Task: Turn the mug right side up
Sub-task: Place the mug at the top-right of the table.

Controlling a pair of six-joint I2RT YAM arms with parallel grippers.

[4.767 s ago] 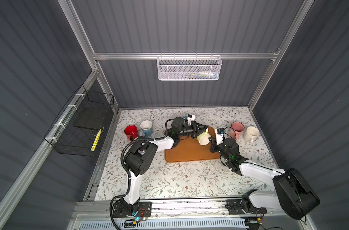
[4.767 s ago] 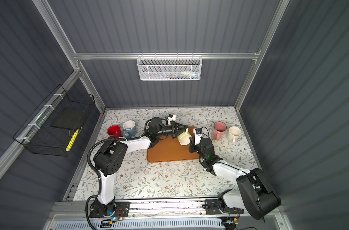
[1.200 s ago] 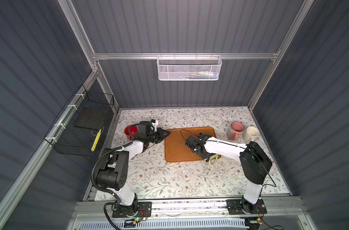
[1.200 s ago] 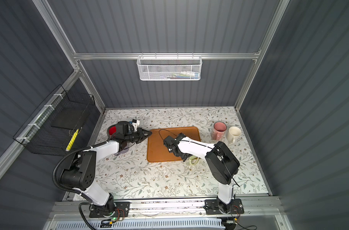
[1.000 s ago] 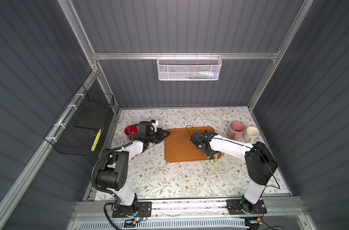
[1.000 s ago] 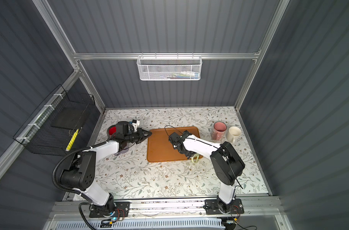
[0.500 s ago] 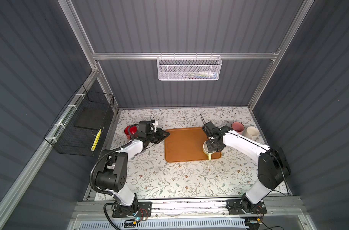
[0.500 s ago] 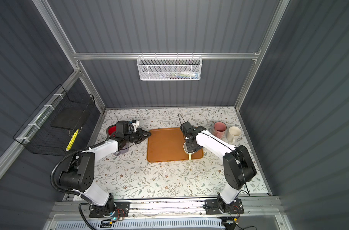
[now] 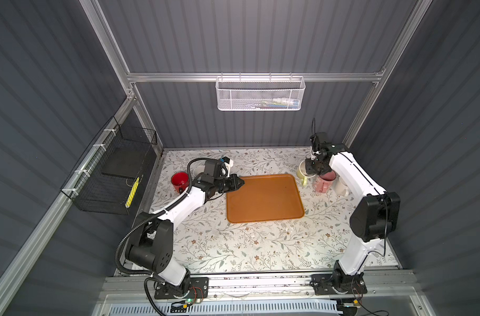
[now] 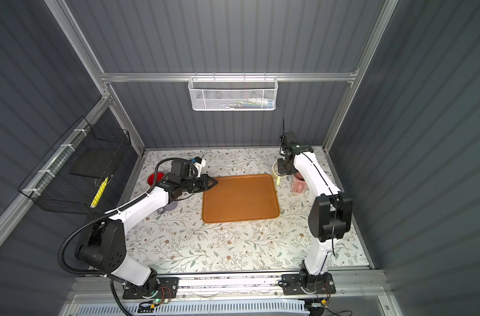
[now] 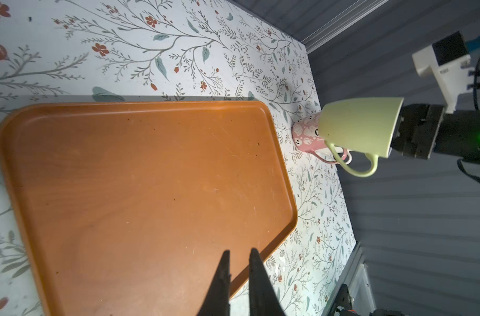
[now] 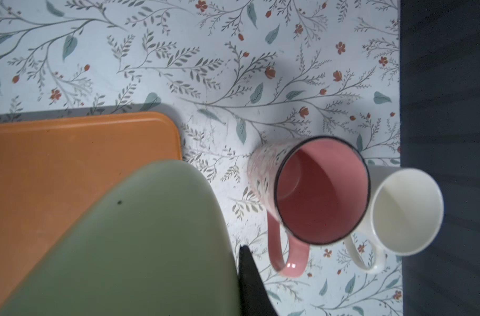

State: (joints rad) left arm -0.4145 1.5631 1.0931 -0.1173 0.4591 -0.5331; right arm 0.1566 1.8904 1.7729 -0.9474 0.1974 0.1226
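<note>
**Upright pale green mug [image 9: 301,169] off 2 o'clock corner of orange tray [image 9: 263,197]**

Left gripper [image 9: 241,182], nearly closed, empty, at tray's 10 o'clock corner. Right gripper [image 9: 312,168] pinches the mug's rim; pink mug [image 9: 322,185] and white mug [image 9: 342,188] crowd its 4 o'clock side.

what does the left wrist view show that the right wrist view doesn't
Only left wrist: the left hand, empty over the orange tray, and the whole right hand gripping the pale green mug at its rim, handle showing. Only right wrist: the open insides of the upright pink mug and white mug. Both: pale green mug, pink mug, orange tray, floral table.
</note>
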